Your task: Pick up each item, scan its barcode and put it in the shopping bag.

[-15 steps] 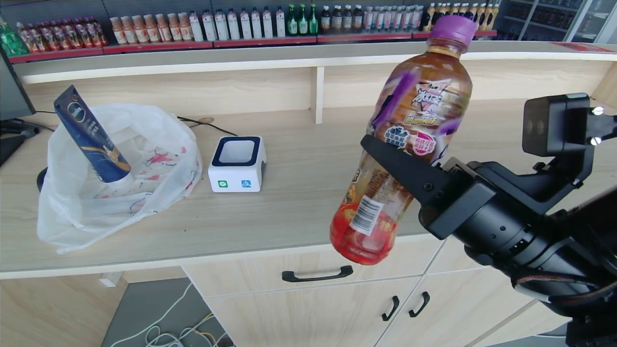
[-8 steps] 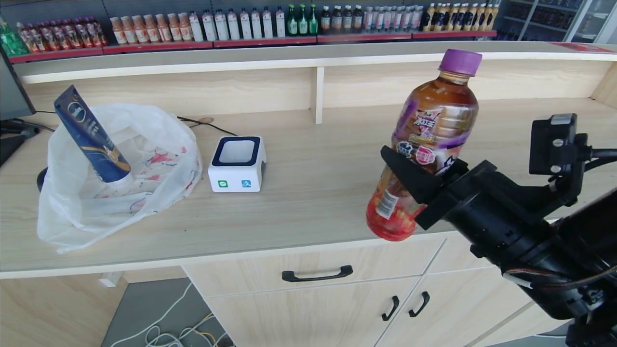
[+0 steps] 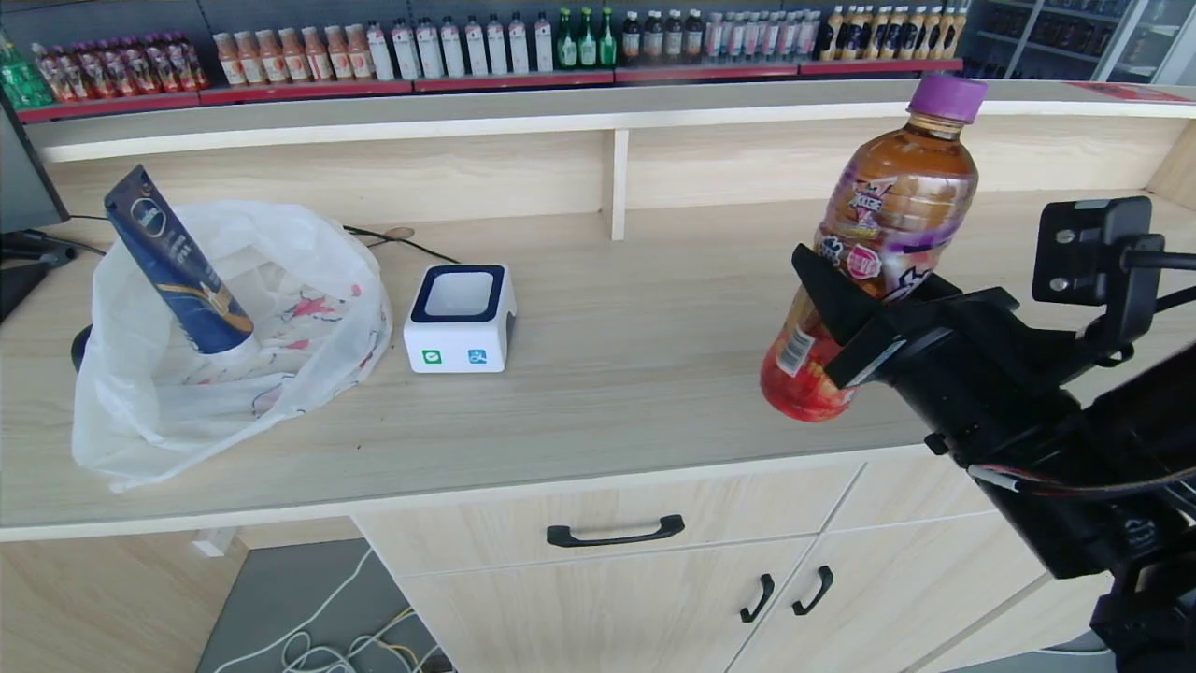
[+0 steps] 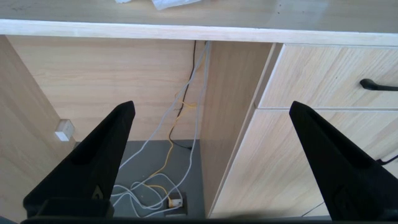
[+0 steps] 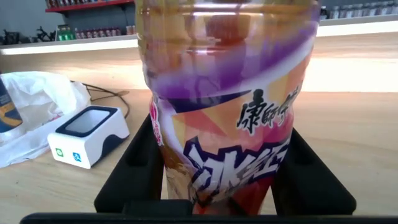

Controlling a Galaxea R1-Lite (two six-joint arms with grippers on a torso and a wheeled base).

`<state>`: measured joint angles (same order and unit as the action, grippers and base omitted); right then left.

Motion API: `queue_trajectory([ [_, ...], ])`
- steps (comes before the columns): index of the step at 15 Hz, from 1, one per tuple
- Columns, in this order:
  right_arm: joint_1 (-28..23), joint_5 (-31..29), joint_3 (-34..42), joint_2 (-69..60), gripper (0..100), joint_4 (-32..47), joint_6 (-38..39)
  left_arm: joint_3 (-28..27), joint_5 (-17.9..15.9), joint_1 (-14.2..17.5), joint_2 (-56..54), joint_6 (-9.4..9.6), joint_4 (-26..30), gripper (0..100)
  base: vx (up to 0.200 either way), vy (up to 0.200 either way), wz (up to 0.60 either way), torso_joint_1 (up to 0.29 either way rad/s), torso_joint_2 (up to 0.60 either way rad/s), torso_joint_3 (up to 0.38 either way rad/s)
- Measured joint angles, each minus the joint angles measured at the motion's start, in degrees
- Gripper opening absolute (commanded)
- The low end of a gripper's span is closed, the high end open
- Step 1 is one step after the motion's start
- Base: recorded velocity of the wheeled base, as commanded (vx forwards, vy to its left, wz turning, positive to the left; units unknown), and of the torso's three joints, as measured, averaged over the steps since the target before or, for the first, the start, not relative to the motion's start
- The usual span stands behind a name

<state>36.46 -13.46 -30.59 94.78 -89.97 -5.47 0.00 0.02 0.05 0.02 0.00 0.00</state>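
Right now the right gripper (image 3: 846, 290) holds the bottle (image 3: 888, 215) in the air over the tabletop (image 3: 607, 402), at about 3 o'clock in the head view. Its jaws are clamped on the bottle's lower half, one on each flank. The right wrist view shows the same grip, with the printed body of the bottle (image 5: 227, 124) between the two dark fingers of the right gripper (image 5: 221, 171).

The bottle is tea-coloured with a purple cap. Its long axis is tilted, with the cap toward 1 o'clock and the base toward 7 o'clock. The base hangs clear of the wood, near the front edge. A white barcode label (image 3: 796, 348) sits low on the side and faces roughly 8 o'clock, not downward.

The coming move turns on where the scanner (image 3: 460, 318) stands. It is a white box with a dark-rimmed window facing up, at 9 o'clock from the bottle and well apart from it. The shopping bag (image 3: 280, 365) lies just beside it, farther along the same 9 o'clock line. A blue tube (image 3: 177, 266) leans in the bag.

I judge the scan to be the step in hand. The bottle has to travel toward 9 o'clock, and the barcode label has to turn down toward the window, which probably calls for a wrist roll. Gripped this low, the tall bottle could tip in the jaws during that turn.

The left gripper (image 4: 211, 168) hangs at about tabletop height, just in front of the edge, facing the cabinet front (image 4: 124, 81). Its jaws are wide apart and empty, so the right arm carries this item alone
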Motion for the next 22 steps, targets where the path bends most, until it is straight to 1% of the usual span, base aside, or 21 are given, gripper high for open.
queue_trajectory([
  [3, -0.1, -0.7, -0.7, 0.3, 0, 0.0, 0.8, 0.0, 0.0, -0.2, 0.0, 0.84, 0.0, 100, 0.0, 0.0, 0.0, 0.0, 0.0, 0.0],
  [4, -0.2, -0.7, -0.9, 0.5, 0, 0.0, 0.9, 0.0, 0.0, -0.1, 0.0, 0.65, 0.0, 100, 0.0, 0.0, 0.0, 0.0, 0.0, 0.0],
  [5, -0.3, -0.8, -1.1, 0.6, 0, 0.0, 1.0, 0.0, 0.0, 0.0, 0.0, 0.27, 0.0, 100, 0.0, 0.2, 0.0, 0.002, 0.0, -0.002],
  [6, -0.2, -0.8, -1.8, 0.8, 0, 0.0, 1.0, 0.0, 0.0, 0.0, 0.0, 0.21, 0.0, 100, 0.0, 0.2, 0.0, 0.002, 0.01, -0.002],
  [7, -0.2, -0.8, -2.6, 1.1, 0, 0.0, 1.1, 0.0, 0.0, 0.0, 0.0, 0.22, 0.1, 100, 0.0, 0.0, 0.0, 0.0, 0.0, 0.0],
  [12, -0.3, -0.8, -4.9, 2.4, 0, 0.2, 1.9, 0.0, 0.0, 0.0, 0.0, -0.07, 0.1, 100, 0.0, 0.2, 0.0, 0.004, 0.0, 0.004],
  [22, -0.2, -0.8, -5.6, 2.9, 0, 0.0, 1.9, 0.0, 0.0, 0.0, 0.0, 0.0, 0.1, 100, 0.0, 0.2, 0.0, 0.003, 0.0, 0.002],
])
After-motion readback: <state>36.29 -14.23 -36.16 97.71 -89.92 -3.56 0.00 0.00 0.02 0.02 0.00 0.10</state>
